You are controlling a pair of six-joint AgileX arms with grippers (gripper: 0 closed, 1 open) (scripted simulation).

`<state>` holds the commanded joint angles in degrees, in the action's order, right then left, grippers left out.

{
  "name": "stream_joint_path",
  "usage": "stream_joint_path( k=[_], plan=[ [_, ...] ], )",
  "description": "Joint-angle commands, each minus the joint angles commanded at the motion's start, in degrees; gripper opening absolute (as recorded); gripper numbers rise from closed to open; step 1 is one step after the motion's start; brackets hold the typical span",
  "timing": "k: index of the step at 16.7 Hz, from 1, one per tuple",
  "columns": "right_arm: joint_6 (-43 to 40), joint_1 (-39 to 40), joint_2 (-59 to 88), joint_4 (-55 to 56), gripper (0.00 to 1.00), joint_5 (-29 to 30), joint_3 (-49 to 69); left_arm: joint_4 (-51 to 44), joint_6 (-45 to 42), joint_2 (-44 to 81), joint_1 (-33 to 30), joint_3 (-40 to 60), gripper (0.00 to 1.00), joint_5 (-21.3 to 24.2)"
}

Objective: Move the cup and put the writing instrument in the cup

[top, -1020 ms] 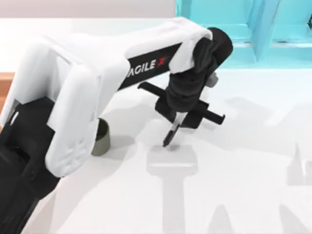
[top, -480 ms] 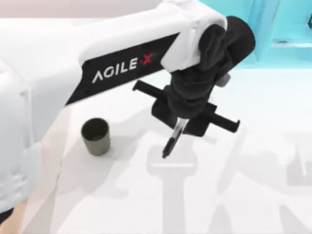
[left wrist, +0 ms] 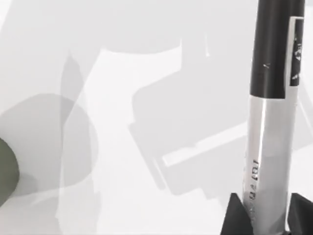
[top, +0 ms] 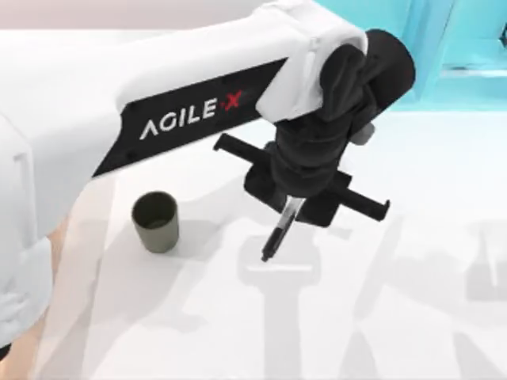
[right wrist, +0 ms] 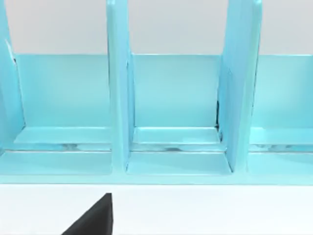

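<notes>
The dark olive-green cup [top: 155, 222] stands upright on the white table, left of centre, and its rim edge [left wrist: 6, 172] shows in the left wrist view. My left gripper [top: 295, 199] hangs above the table's middle, to the cup's right and apart from it. It is shut on the writing instrument [top: 279, 235], a black marker with a pale grey middle [left wrist: 266, 127]. The marker hangs tip-down and slightly tilted, with black fingertips [left wrist: 235, 218] pressing its sides. My right arm is parked facing the teal rack, and a black part of it [right wrist: 93, 219] shows in the right wrist view.
A teal rack with upright dividers [top: 420, 47] stands along the table's back right; its compartments [right wrist: 173, 112] face the right wrist camera. The left arm's white link [top: 119, 95] spans the upper left. Bare white table [top: 380, 317] lies in front.
The left arm has risen with the marker held in it, lifting the tip off the table. The arm no longer covers the cup, which has stayed in place.
</notes>
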<state>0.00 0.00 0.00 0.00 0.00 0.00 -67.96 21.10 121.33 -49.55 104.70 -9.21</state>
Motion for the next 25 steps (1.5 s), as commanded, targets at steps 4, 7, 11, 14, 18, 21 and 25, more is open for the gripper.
stream_joint_path(
  k=[4, 7, 11, 14, 18, 21, 25],
  plan=[
    [0.0, 0.0, 0.0, 0.0, 1.0, 0.0, 0.0, 10.0, -3.2, -4.4, 1.3, -8.1, 0.0, -0.3],
    [0.0, 0.0, 0.0, 0.0, 1.0, 0.0, 0.0, 22.4, -6.5, -9.6, 3.3, -18.1, 0.0, -0.4],
    [0.0, 0.0, 0.0, 0.0, 1.0, 0.0, 0.0, 43.1, -11.1, -18.4, 6.5, -34.6, 0.0, -0.5],
    [0.0, 0.0, 0.0, 0.0, 1.0, 0.0, 0.0, 60.6, -14.5, -26.1, 9.3, -48.0, 0.0, -0.6],
    [0.0, 0.0, 0.0, 0.0, 1.0, 0.0, 0.0, 84.5, -18.3, -36.7, 12.7, -65.5, 0.0, -0.8],
    [0.0, 0.0, 0.0, 0.0, 1.0, 0.0, 0.0, 101.5, -20.5, -44.1, 14.9, -77.2, 0.0, -1.0],
    [0.0, 0.0, 0.0, 0.0, 1.0, 0.0, 0.0, 120.2, -22.5, -52.3, 17.1, -89.9, 0.0, -1.2]
  ],
)
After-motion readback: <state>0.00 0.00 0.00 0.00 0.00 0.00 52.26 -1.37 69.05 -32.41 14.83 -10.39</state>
